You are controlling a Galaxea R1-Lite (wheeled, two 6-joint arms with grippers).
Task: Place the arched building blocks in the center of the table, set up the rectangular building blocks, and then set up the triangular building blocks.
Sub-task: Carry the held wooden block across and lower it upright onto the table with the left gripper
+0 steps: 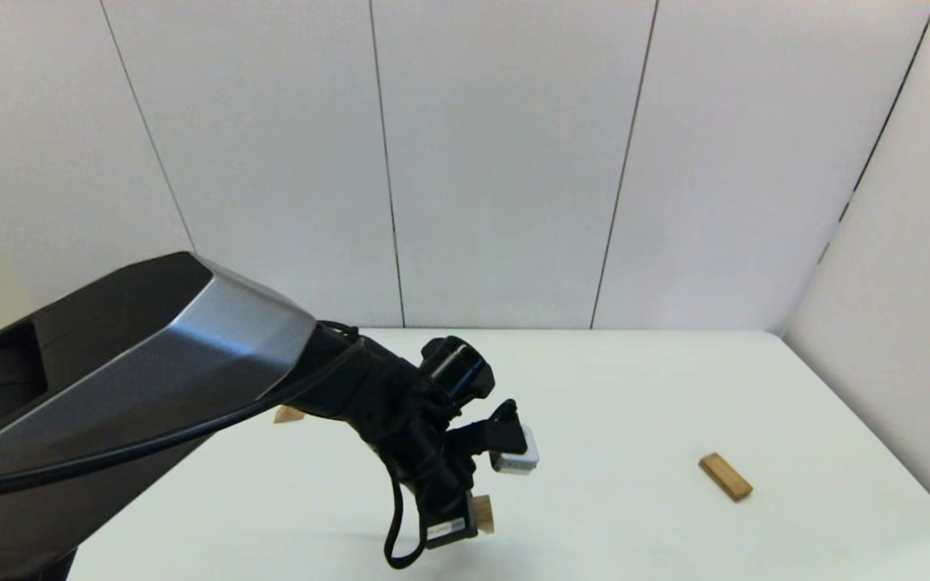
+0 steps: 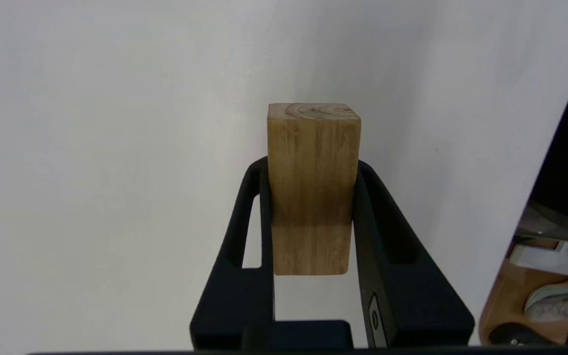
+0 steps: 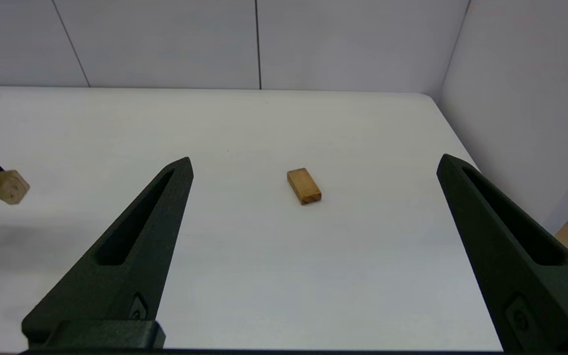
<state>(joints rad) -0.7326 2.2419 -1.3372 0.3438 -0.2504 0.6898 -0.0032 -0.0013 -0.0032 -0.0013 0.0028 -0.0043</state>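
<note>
Just above the white table point(image 1: 643, 387), the left gripper point(image 2: 312, 217) holds the chunky arched block point(image 2: 312, 187) clamped between its fingers, well left of the flat rectangular slab point(image 1: 725, 476). Farther left, what may be the triangular wedge point(image 1: 287, 415) peeks out behind the arm. Nearer the slab, the right gripper point(image 3: 313, 207) hangs wide open, holding nothing.

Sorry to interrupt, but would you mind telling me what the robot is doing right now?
The left claw is shut on the arched block and holds it above the white table, near the middle. The rectangular block lies flat to the right, and the triangular block sits behind the left arm. The right claw is open, facing the rectangular block from a distance.
</note>
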